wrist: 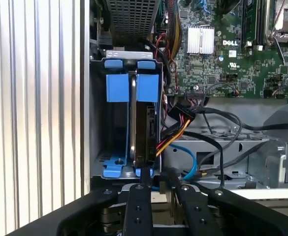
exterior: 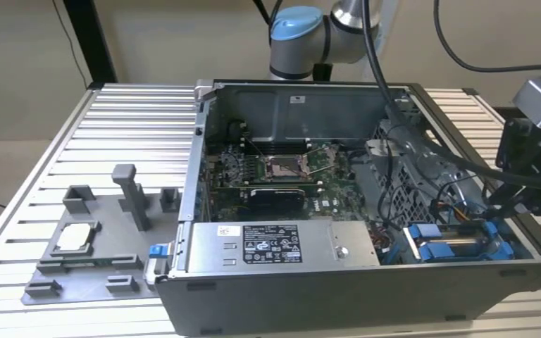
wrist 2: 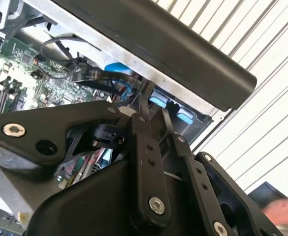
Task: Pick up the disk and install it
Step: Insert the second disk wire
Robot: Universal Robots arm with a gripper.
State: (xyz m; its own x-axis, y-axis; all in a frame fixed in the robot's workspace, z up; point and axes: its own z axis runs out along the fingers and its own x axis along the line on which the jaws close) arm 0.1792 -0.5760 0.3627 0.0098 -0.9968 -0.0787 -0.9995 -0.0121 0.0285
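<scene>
The disk (wrist: 144, 129) stands on edge in the drive bay of the open computer case (exterior: 346, 296), between blue frame tabs (wrist: 147, 87). In the exterior view the disk (exterior: 458, 246) lies in the case's front corner on the exterior view's right, silver between blue ends. My gripper (wrist: 156, 179) hangs directly over the disk's near end. Its fingers (wrist: 140, 196) are drawn close together, with nothing seen held between them. In the second wrist view the gripper (wrist 2: 152, 114) points down at the blue tabs (wrist 2: 158, 102).
Orange, black and blue cables (wrist: 183, 120) crowd the bay's side. A grey power supply (exterior: 270, 243) and the motherboard (exterior: 280, 169) fill the case. A grey fixture (exterior: 92, 246) with a small silver chip (exterior: 75, 236) sits on the exterior view's left. A hand (wrist 2: 284, 209) shows beside the table.
</scene>
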